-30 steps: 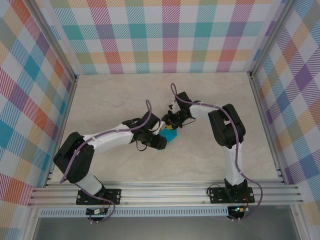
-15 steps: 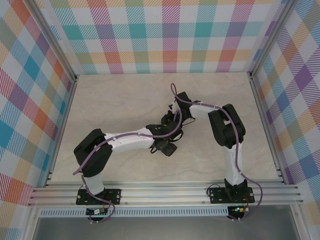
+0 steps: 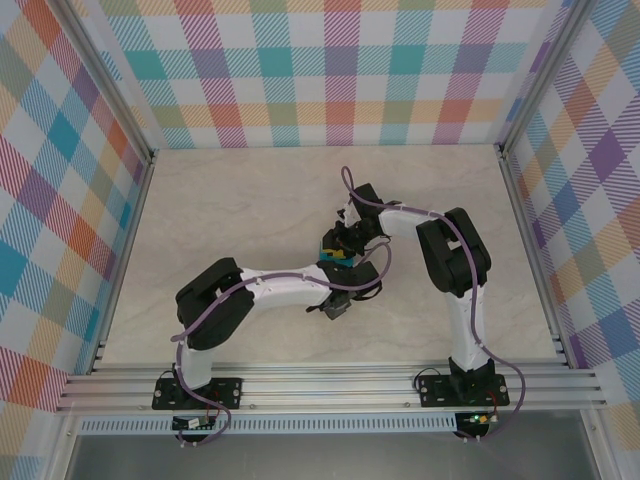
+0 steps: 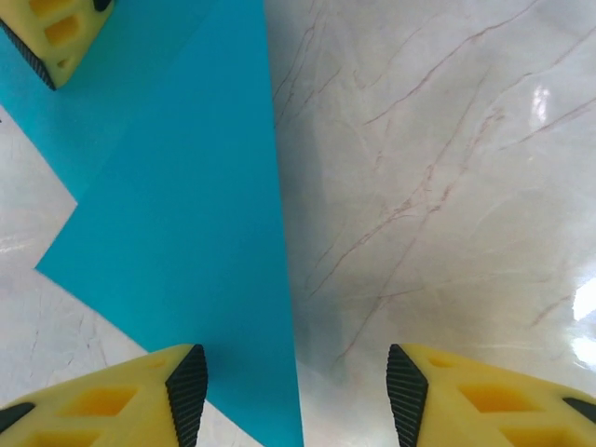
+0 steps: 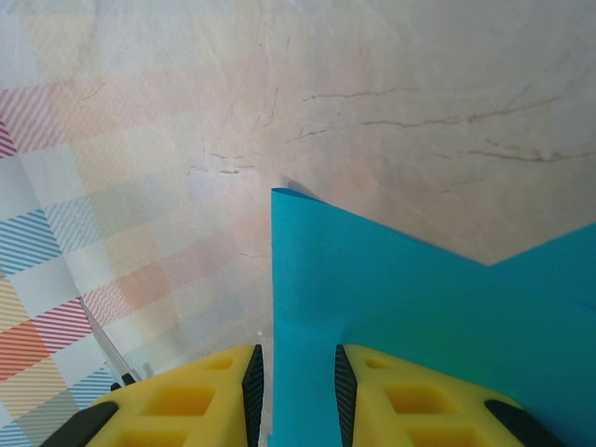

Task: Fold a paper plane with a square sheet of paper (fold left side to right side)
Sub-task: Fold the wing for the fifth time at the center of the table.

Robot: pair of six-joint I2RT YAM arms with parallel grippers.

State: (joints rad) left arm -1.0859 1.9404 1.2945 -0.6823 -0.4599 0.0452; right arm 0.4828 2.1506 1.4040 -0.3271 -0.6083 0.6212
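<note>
The square sheet of paper (image 4: 177,214) is cyan-blue and lies folded flat on the marble table, with a long straight edge and an angled flap. In the top view a small patch of it (image 3: 332,257) shows between the two wrists. My left gripper (image 4: 296,396) is open, its pads standing either side of the straight edge, the left pad over the paper. My right gripper (image 5: 298,391) has its jaws a narrow gap apart, astride the sheet's other straight edge (image 5: 273,279), not clamped on it. One of the right gripper's yellow fingers (image 4: 51,37) is over the sheet.
The marble tabletop (image 3: 240,200) is walled by checked panels at the back and both sides. An aluminium rail (image 3: 330,385) carrying both arm bases runs along the near edge. Both arms (image 3: 270,285) meet at the table's centre, close together.
My left arm has swung right and stretched toward the centre, bringing its gripper round to the near side of the paper. The right arm has stayed in place.
</note>
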